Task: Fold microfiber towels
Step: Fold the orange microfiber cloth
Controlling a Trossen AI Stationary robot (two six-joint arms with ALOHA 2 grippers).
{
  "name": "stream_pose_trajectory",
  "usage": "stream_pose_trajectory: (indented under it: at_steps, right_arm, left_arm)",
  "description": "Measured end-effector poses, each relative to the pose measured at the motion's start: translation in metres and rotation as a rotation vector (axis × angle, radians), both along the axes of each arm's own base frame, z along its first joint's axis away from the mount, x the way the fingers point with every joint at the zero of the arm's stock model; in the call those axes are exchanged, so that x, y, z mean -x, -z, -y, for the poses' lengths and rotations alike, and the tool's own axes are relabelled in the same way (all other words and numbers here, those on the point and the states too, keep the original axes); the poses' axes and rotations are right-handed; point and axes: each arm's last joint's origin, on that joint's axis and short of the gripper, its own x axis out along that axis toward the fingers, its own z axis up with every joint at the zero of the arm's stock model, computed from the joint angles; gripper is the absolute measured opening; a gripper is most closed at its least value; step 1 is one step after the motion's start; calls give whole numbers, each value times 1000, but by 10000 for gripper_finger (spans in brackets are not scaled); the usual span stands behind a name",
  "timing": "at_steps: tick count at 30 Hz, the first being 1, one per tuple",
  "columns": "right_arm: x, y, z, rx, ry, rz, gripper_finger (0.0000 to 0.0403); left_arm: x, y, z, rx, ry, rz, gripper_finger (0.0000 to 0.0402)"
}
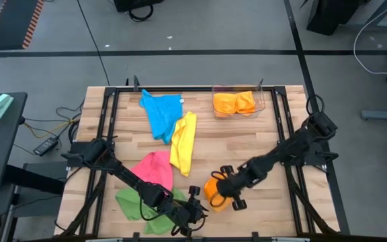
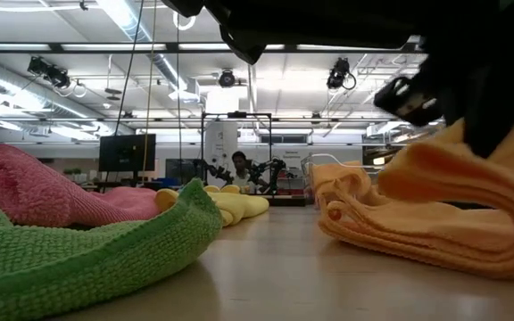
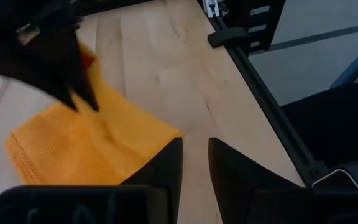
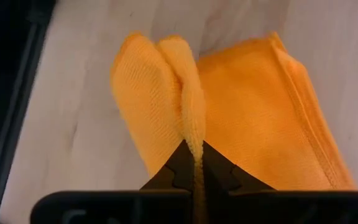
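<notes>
Right end effector (image 4: pixel 194 163) clenched on a raised edge of the orange towel (image 4: pixel 253 112), near the table's (image 1: pixel 261 138) front middle. Best carried level across and laid edge on edge. Left end effector (image 3: pixel 194 163) just beside it, slightly parted, empty, near the green towel (image 1: pixel 136 205); could pin the fold.

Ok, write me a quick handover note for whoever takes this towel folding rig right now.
Right gripper: shut on the orange towel at the table's front, pinching a fold.
Left gripper: slightly apart, empty, just beside that towel.
Elsewhere: green towel and pink towel front left; yellow towel mid-table and blue towel back left, all unfolded.
Done: folded orange cloths sit in the clear bin.
Left: finish this orange one, then the other four.
</notes>
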Motion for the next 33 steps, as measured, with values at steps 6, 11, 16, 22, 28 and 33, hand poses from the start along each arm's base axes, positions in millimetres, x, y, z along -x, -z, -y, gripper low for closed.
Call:
stream_pose_trajectory:
  at_steps: [6,11,16,22,28,33]
  right_arm:
    - [-5,2,16,-51,23,-32,13]
    - [-6,-10,26,-71,63,-2,12]
    - [-3,-19,31,-47,94,18,12]
    - [-2,4,47,-50,144,-15,12]
    - [0,21,67,-112,233,-18,12]
    - [-3,23,79,-146,291,-12,11]
  left_arm:
    - [0,0,0,9,-6,-2,83]
    - [-2,4,-8,14,-41,-46,82]
    - [-4,5,-11,23,-63,-57,81]
    - [-3,5,-10,25,-55,-55,79]
    - [-3,5,-10,23,-56,-55,77]
    - [-3,5,-10,22,-56,-56,79]
